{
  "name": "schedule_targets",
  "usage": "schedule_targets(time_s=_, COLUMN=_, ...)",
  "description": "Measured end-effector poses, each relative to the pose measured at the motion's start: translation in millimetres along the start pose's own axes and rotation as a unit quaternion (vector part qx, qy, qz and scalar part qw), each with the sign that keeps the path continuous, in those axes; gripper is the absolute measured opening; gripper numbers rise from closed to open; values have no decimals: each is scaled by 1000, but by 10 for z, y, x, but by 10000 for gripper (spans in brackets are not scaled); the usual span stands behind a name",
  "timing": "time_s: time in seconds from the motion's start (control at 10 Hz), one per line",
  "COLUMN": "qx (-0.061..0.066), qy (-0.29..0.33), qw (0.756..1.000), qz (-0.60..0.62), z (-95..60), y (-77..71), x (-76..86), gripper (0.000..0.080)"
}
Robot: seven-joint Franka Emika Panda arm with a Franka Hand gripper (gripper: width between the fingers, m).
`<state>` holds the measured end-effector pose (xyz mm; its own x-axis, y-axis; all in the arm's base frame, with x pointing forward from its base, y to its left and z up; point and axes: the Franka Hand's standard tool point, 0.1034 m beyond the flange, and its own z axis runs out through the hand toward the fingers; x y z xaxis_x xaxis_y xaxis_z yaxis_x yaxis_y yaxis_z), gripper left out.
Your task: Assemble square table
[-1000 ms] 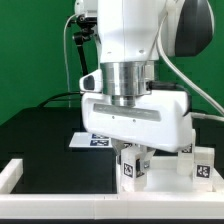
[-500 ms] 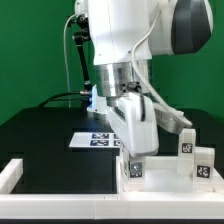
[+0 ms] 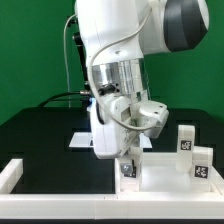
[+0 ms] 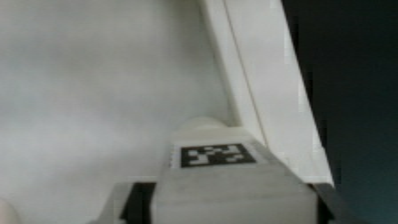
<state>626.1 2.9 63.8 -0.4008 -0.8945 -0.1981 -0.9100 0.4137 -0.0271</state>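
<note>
Claw [image 3: 127, 163] is pinching a short white leg [image 3: 128, 170] upright on the square panel [image 3: 165, 172], right by the border wall [image 3: 60, 187]. Leg looks light, stiff, kinda slick plastic, so grab it mid-body on the flat sides.

The tagged leg [image 3: 128, 168] stands on the square panel [image 3: 165, 172], and the gripper [image 3: 128, 158] comes down right on top of it — no room above it. To the exterior view's right of that leg, two more legs [image 3: 193, 152] stand in the way. The border wall [image 3: 60, 184] blocks the front. On the exterior view's left of the leg, the black counter [image 3: 40, 135] is open — a hand could pass there.
</note>
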Motion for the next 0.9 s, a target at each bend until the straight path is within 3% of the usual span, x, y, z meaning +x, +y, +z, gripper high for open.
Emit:
schedule_targets(time_s=0.5, qx=3, qy=7, qw=999, qz=46, z=11, y=12, x=7, gripper=301)
schedule_targets(time_s=0.6, qx=3, qy=7, qw=999, qz=46, z=15, y=14, x=8, gripper=524)
schedule_targets(time_s=0.7, qx=4, qy=6, qw=999, qz=46, z=11, y=16, x=-4, gripper=524)
schedule_targets(time_s=0.8, qx=6, qy=2, qw=999, qz=40, z=-68, y=46, x=-84, gripper=623)
schedule_targets(time_s=0.9, qx=11, qy=-8, qw=999, qz=34, z=-263, y=94, x=-166, gripper=641)
